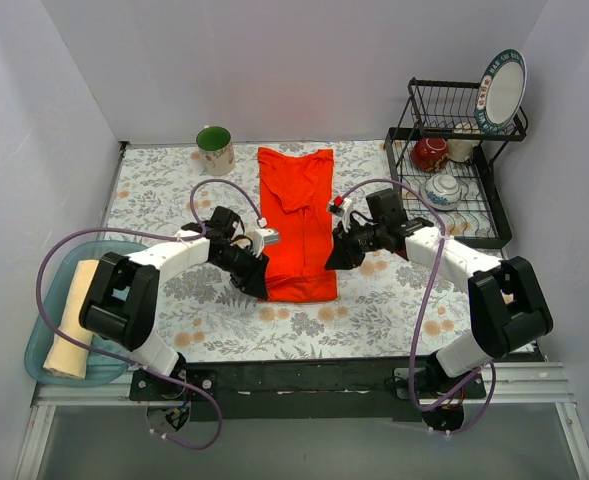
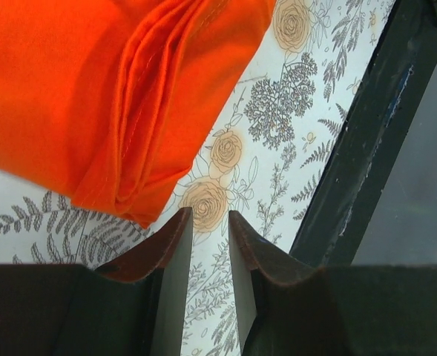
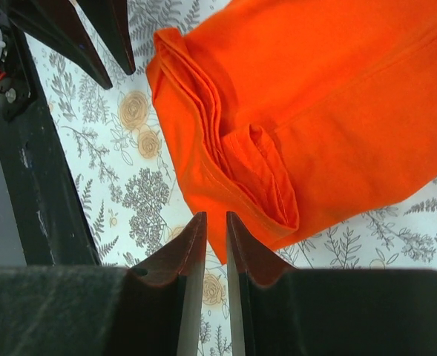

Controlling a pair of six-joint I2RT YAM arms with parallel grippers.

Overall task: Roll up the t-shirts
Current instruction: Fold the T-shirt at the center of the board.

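Observation:
The bright orange-red t-shirt [image 1: 296, 225] lies folded into a long strip in the middle of the flowered tablecloth. My left gripper [image 1: 257, 285] sits low at its near left corner. In the left wrist view [image 2: 211, 215] the jaws stand a narrow gap apart with only tablecloth between them, and the shirt's folded corner [image 2: 92, 89] lies just beyond. My right gripper [image 1: 332, 258] is at the shirt's right edge near the near end. Its jaws [image 3: 216, 216] are narrowly apart and hold nothing, with the shirt's corner [image 3: 314, 111] just past the tips. The cream-yellow t-shirt [image 1: 72, 320] lies rolled in a basin at the left.
A blue basin [image 1: 34, 345] holds the cream roll at the near left. A green mug [image 1: 215, 148] stands at the back, left of the shirt. A black dish rack [image 1: 454, 190] with a plate [image 1: 502, 90] and cups stands at the back right. The black table edge [image 2: 366, 148] is close.

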